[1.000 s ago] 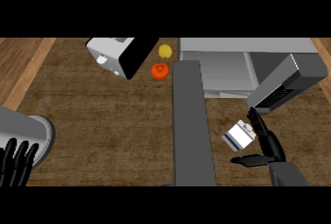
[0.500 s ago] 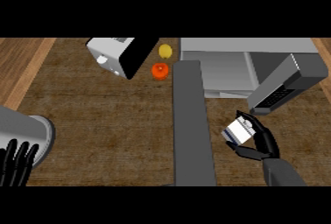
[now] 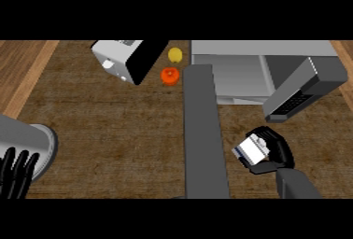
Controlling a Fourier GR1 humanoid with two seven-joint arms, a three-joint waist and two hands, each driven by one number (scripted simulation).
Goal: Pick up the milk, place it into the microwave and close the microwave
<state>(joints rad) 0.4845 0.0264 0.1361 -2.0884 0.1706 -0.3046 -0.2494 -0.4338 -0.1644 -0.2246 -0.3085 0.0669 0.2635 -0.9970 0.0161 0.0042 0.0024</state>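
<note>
You have the milk carton (image 3: 251,151) in your right robot hand (image 3: 274,151), over the right part of the tabletop (image 3: 117,126) and toward its near edge. The black fingers curl round the carton from its right and far sides, and the thumb closes in under its near end, so the carton's pale face with its dark band shows on the left of the hand. Whether the carton touches the tabletop or is held above it, you cannot tell from here.

Just to the left of the carton the open microwave door (image 3: 204,135) runs as a long grey slab from the far side toward the near edge. The microwave (image 3: 255,70) itself sits at the far right, its cavity open, with a dark control panel (image 3: 303,93) angled on its right.

Your left robot hand (image 3: 17,172) rests at the near left corner, fingers straight and spread, beside a grey round vessel (image 3: 27,140).

At the far edge stand a toaster (image 3: 124,58), a lemon (image 3: 176,54) and an orange-red fruit (image 3: 169,75).
</note>
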